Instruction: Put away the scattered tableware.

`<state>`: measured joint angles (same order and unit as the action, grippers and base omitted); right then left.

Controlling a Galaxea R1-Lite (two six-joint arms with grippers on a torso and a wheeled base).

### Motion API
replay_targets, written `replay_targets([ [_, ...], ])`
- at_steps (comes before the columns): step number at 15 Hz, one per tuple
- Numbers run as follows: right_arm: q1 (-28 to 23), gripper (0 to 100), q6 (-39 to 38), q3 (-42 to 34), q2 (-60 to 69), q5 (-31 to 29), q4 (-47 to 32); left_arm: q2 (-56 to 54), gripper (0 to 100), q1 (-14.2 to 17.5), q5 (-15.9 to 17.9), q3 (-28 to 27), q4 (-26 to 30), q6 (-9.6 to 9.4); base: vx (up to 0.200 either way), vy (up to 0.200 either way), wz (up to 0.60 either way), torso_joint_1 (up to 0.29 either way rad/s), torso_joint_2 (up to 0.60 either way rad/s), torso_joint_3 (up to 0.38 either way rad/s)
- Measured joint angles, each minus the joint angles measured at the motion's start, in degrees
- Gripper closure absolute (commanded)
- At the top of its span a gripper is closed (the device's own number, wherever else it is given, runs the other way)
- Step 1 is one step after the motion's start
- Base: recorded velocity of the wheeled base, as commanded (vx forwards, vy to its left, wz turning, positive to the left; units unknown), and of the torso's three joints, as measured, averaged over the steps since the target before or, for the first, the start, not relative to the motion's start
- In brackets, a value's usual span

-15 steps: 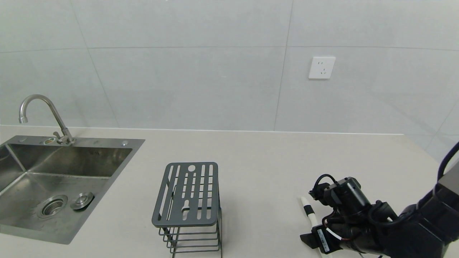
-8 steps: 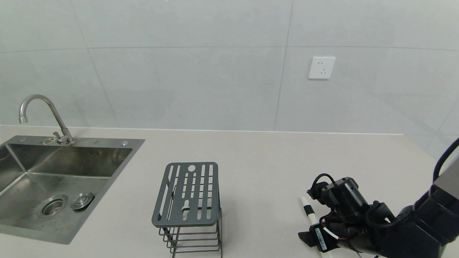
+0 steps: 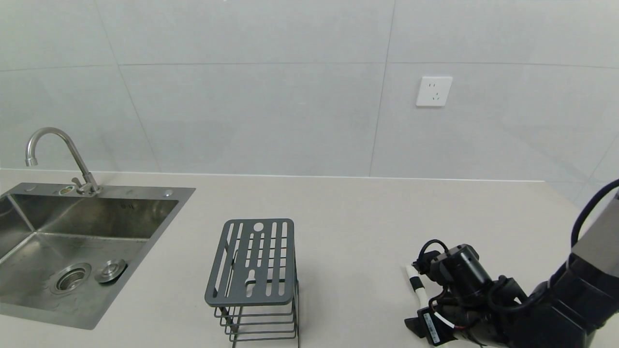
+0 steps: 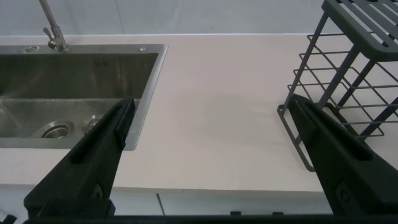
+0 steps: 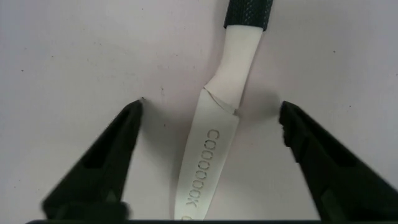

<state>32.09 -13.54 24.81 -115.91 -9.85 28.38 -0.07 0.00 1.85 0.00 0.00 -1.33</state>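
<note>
Low over counter (image 3: 358, 217) | right end effector (image 5: 210, 111) spread astride knife (image 5: 198, 168)

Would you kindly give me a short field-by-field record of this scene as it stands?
Task item: knife, lying flat on the countertop
Right gripper: open, fingers either side of the knife, not gripping it
Left gripper: open, above the countertop, facing sink and rack
Storage: dark slotted rack, standing right of the sink

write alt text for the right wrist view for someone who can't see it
A white knife with a black textured grip lies flat on the pale counter, directly between the open black fingers of the right gripper, neither finger touching it.
</note>
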Motion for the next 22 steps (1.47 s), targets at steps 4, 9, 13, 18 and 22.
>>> replay_targets([
  [4,-0.2,100,0.1,-2.2,-0.8,0.0,1.0,0.0,0,0.0,0.0,0.0,0.0,0.0,0.0,0.0,0.0,0.0,0.0,0.0],
  [9,-0.3,100,0.7,-1.8,-0.7,0.2,3.0,0.0,0,0.0,0.0,0.0,0.0,0.02,0.0,0.0,0.0,0.0,0.0,0.0],
  [13,-2.3,100,9.4,-1.2,1.8,2.0,10.2,0.0,0,0.0,0.0,0.0,0.0,0.0,0.0,0.0,0.0,0.0,0.0,0.0],
  [18,-3.6,100,15.9,-2.5,7.4,2.9,12.3,0.0,0,0.0,0.3,0.0,0.0,0.0,0.0,0.0,0.0,0.0,0.0,0.0],
  [22,-2.7,100,18.7,-3.5,12.8,6.7,12.5,0.0,0,0.0,0.4,0.0,0.0,0.16,0.0,0.0,0.0,0.0,0.0,0.0],
])
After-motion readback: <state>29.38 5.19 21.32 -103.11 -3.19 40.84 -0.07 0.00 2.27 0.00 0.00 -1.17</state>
